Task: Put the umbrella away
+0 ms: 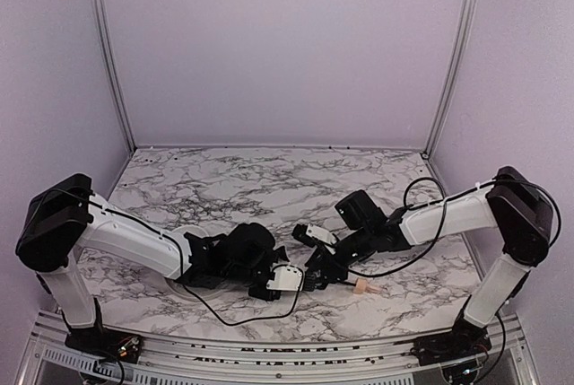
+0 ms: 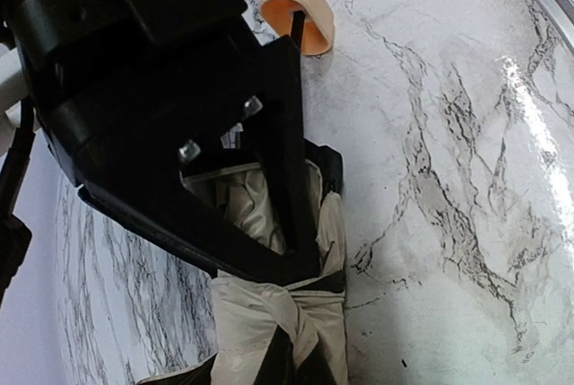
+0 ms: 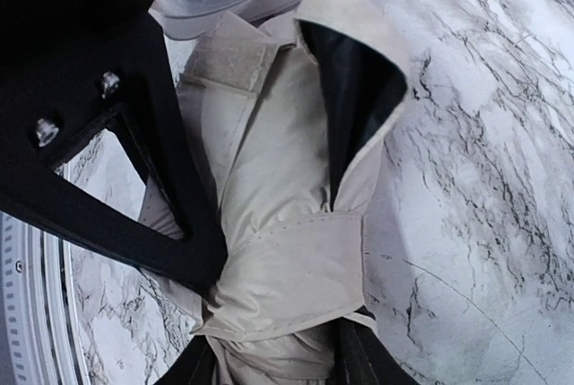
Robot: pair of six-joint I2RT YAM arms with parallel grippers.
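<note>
The umbrella lies folded on the marble table between my two grippers, and both arms hide most of it in the top view. Its tan handle (image 1: 361, 287) sticks out to the right on a thin black shaft, and it also shows in the left wrist view (image 2: 300, 19). The cream fabric bundle (image 2: 269, 322) with black lining has a strap wrapped around it (image 3: 296, 268). My left gripper (image 1: 276, 279) (image 2: 298, 288) is shut on the bundle. My right gripper (image 1: 316, 270) (image 3: 269, 300) is partly open around the bundle at the strap. A loose flap with a fastening patch (image 3: 224, 62) lies above the strap.
A black cable (image 1: 421, 250) loops over the table by the right arm and another (image 1: 233, 318) trails in front of the left arm. An aluminium rail (image 1: 269, 351) runs along the near edge. Purple walls and metal posts (image 1: 108, 53) enclose the back and sides.
</note>
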